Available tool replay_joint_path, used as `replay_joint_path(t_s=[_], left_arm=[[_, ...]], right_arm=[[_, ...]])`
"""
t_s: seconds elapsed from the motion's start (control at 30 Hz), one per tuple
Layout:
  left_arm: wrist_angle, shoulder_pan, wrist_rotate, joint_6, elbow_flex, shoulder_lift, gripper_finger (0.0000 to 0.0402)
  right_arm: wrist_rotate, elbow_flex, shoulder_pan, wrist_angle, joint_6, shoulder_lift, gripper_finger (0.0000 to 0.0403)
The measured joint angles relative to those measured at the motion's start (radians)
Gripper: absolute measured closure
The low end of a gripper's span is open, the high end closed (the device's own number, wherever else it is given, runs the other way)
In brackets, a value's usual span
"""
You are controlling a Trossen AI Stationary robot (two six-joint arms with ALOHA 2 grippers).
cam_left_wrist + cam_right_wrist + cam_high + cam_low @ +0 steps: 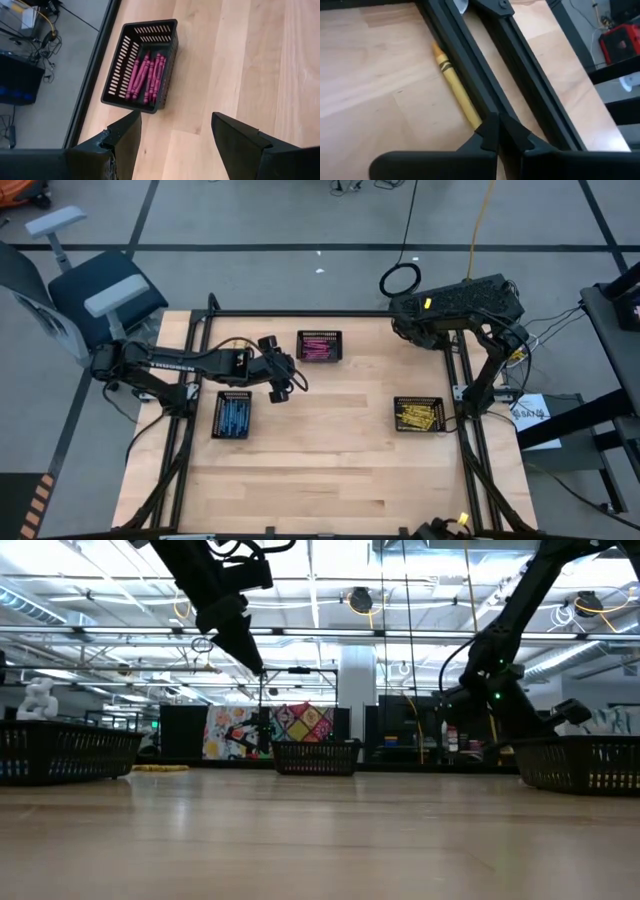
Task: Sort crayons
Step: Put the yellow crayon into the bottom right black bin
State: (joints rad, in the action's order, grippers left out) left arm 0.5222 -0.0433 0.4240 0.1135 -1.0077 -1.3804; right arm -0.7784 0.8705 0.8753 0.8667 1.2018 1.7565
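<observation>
Hovering above the desk (330,470), the left pincer (281,387) is standing partly open and empty, just at 8 o'clock of the basket of pink crayons (319,346). Blue crayons (233,416) are lying in the 9 o'clock basket, yellow crayons (417,415) in the 3 o'clock one. The right pincer (501,131) is sitting shut, gripping nothing, beside a stray yellow crayon (454,84) along the frame rail (485,60).

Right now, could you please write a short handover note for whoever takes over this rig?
Left gripper: open, empty, hovering near the basket of pink crayons.
Right gripper: shut, holding nothing, parked at the table's right edge.
Done: blue crayons and yellow crayons lie in their own baskets.
Left: one stray yellow crayon lies against the frame rail beside the right gripper.
</observation>
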Motion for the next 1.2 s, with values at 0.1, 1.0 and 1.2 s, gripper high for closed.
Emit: replay_joint_path(t_s=[0.1,1.0,1.2], left_arm=[[0.012,0.000,0.000,-0.001,0.000,0.000,0.0164],[-0.049,0.000,0.000,0.005,0.000,0.000,0.0164],[-0.043,0.000,0.000,0.005,0.000,0.000,0.0164]], right_arm=[[-0.005,-0.007,-0.001,-0.005,-0.024,0.000,0.0403],[-0.002,-0.072,-0.064,-0.043,-0.782,-0.001,0.0403],[0.049,-0.070,-0.061,-0.044,-0.852,-0.008,0.0403]])
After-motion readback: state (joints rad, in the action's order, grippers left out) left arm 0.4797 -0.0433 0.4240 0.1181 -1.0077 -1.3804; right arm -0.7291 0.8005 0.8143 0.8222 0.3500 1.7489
